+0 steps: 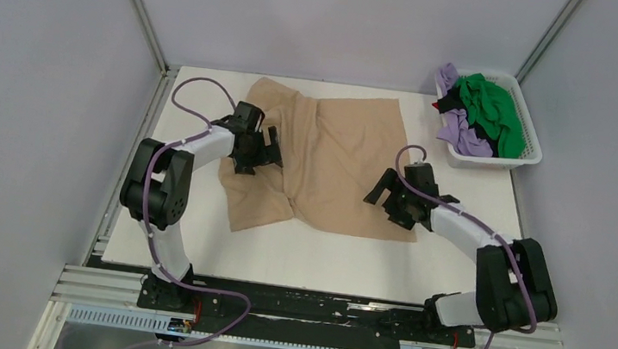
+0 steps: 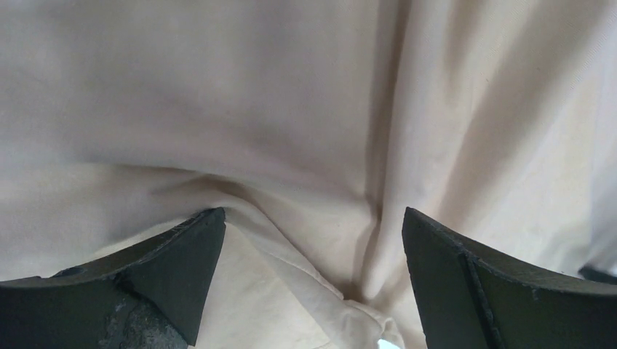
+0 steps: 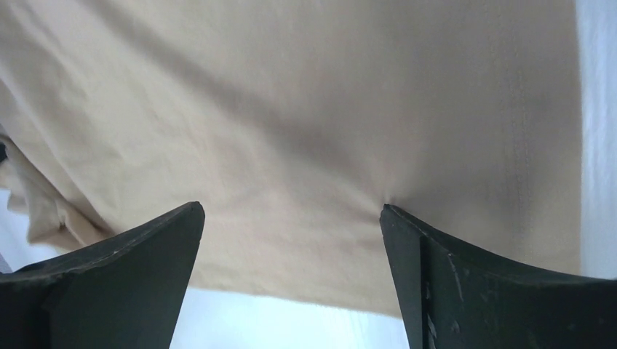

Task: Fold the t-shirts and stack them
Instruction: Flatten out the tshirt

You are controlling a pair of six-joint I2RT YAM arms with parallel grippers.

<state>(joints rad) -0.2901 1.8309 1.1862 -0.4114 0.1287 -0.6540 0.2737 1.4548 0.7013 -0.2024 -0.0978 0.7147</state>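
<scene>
A tan t-shirt [image 1: 343, 143] lies spread and wrinkled across the middle of the white table [image 1: 323, 258]. My left gripper [image 1: 263, 148] is open low over its left part. In the left wrist view a folded hem runs between the fingers of this gripper [image 2: 313, 218] on the tan cloth [image 2: 218, 94]. My right gripper [image 1: 383, 193] is open over the shirt's near right edge. In the right wrist view the right gripper [image 3: 291, 211] straddles the tan cloth [image 3: 291, 94] just above its hem, and its right fingertip [image 3: 396, 222] presses a dimple into the fabric. Neither gripper holds anything.
A white lattice basket [image 1: 497, 162] stands at the table's back right corner. It holds a bright green t-shirt [image 1: 490, 107], a lilac one [image 1: 465, 137] and a bit of black cloth [image 1: 449, 108]. Grey walls and metal posts enclose the table.
</scene>
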